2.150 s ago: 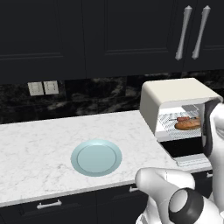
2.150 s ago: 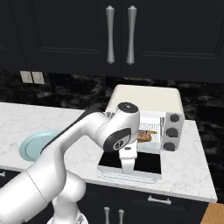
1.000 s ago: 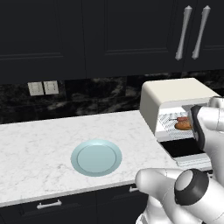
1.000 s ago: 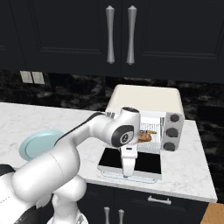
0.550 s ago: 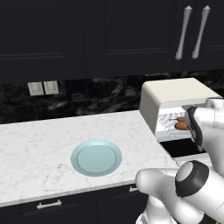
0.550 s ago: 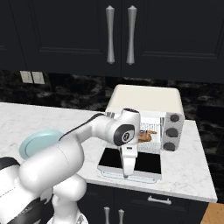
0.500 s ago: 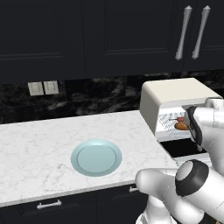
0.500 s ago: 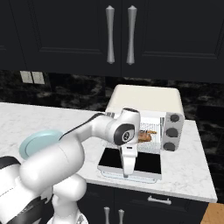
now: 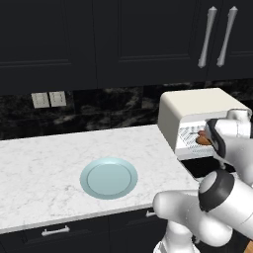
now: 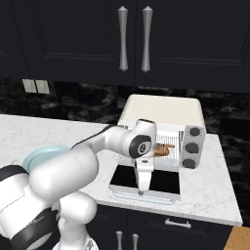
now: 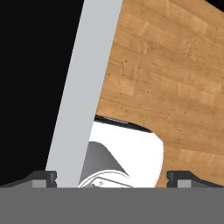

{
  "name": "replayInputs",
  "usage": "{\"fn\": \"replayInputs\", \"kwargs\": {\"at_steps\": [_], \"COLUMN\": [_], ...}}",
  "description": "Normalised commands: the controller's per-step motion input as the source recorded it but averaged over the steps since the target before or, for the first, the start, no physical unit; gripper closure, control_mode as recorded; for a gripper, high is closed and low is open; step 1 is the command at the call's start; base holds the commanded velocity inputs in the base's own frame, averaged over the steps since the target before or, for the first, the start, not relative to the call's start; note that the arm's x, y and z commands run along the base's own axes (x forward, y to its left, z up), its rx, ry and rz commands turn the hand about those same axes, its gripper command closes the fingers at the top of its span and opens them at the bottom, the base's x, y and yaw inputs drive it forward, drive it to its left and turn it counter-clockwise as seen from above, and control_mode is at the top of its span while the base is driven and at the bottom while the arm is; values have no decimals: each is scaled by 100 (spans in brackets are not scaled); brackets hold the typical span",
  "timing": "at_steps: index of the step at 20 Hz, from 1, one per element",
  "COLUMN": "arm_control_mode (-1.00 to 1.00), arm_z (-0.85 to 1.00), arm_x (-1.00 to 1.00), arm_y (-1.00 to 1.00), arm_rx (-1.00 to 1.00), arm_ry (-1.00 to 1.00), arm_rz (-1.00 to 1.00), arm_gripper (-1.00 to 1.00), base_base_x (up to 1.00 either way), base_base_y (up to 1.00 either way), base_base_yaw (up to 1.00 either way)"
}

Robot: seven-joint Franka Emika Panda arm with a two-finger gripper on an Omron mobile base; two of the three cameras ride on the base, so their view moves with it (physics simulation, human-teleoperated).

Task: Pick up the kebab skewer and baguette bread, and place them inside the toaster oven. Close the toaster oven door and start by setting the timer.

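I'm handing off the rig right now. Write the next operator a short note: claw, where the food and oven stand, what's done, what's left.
Claw: open, empty, pointing down at the front edge of the lowered toaster oven door.
Baguette bread lies on the rack inside the toaster oven; something thin lies beside it, likely the kebab skewer, too small to confirm.
Plate on the counter holds nothing.
Left: lift the door shut, set the timer knob.

The toaster oven [image 10: 163, 113] stands at the right end of the bench [image 9: 44, 163], against the far wall. Its toaster oven door [image 10: 146, 181] lies folded down toward the near edge. The baguette bread [image 10: 161, 151] rests on the rack inside. A plate [image 9: 108, 178] sits well left of the oven, near the bench's front edge. Cabinets [image 9: 123, 39] hang above.
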Motion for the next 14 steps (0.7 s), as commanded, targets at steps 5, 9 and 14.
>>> {"fn": "replayInputs", "kwargs": {"at_steps": [5, 9, 14], "arm_control_mode": [-100, -100, -100], "arm_z": [-1, 0, 0], "arm_x": [23, 29, 38], "arm_y": [2, 2, 3], "arm_rx": [0, 0, 1], "arm_ry": [0, 0, 0], "arm_rz": [0, 0, 0], "arm_gripper": [-100, -100, -100], "base_base_x": [0, 0, 0], "base_base_y": [0, 0, 0], "base_base_yaw": [0, 0, 0]}}
